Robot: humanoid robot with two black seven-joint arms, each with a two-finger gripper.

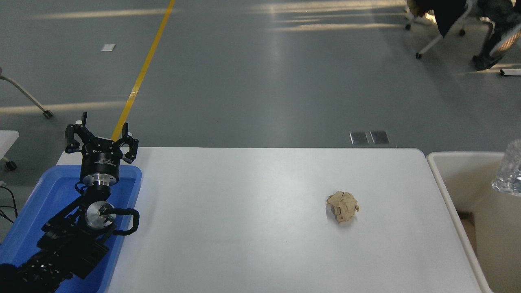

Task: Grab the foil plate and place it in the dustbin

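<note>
Only a small shiny corner of the foil plate [510,171] shows at the picture's right edge, over the inside of the cream dustbin [460,179], which stands beside the table's right end. What holds the plate is outside the picture, and my right arm and gripper are not in view. My left gripper [101,137] is parked at the lower left above the blue tray, open and empty.
A crumpled tan paper ball [342,206] lies on the white table [244,211] right of the middle. A shallow blue tray [49,191] sits under my left arm. A seated person's legs and chair wheels [484,61] are at the top right.
</note>
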